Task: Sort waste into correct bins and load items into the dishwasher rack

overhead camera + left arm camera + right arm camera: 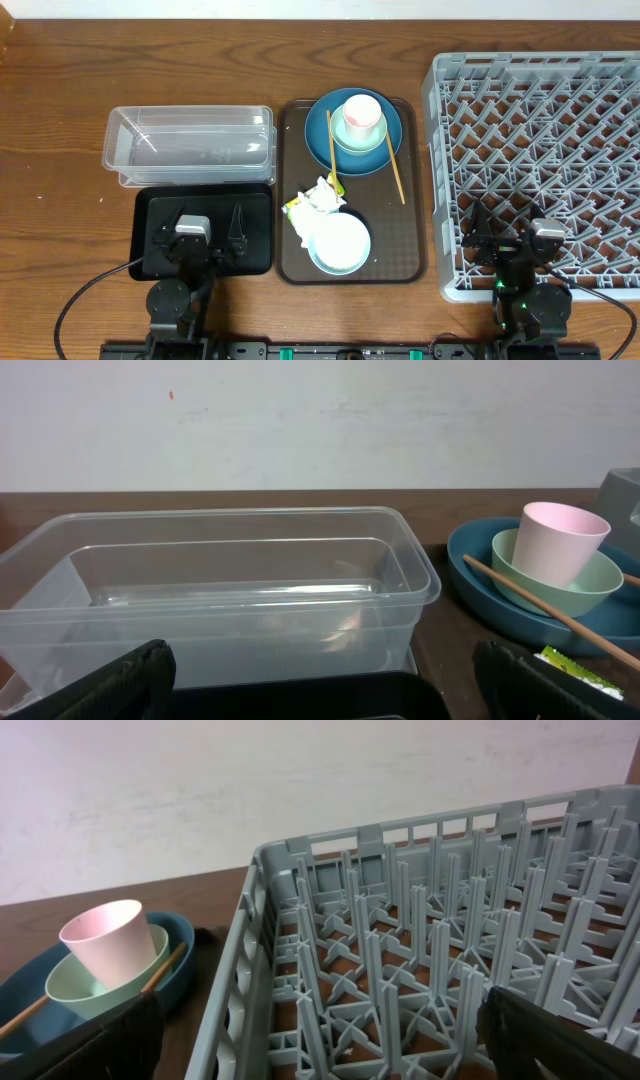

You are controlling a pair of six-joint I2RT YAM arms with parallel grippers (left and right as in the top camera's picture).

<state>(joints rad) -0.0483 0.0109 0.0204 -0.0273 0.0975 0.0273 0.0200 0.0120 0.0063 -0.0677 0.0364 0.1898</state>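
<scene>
On the brown tray, a dark-blue plate (353, 150) carries a pale-green bowl (345, 140) with a pink cup (361, 113) in it. One chopstick (330, 150) lies across the plate's left side and another (394, 168) across its right. A crumpled white napkin (322, 196) and a yellow-green wrapper (297, 210) lie beside a small white bowl (339, 243). I cannot make out any loose grains. My left gripper (198, 228) is open and empty over the black bin (255, 250), facing the clear tub (220, 575). My right gripper (535, 225) is open and empty over the grey rack (400, 920).
The brown serving tray (410, 250) sits between the bins and the rack (540, 120). The clear tub (190, 145) stands behind the black bin. In the left wrist view the cup (562, 540), bowl and plate are at the far right. Cables trail at the front edge.
</scene>
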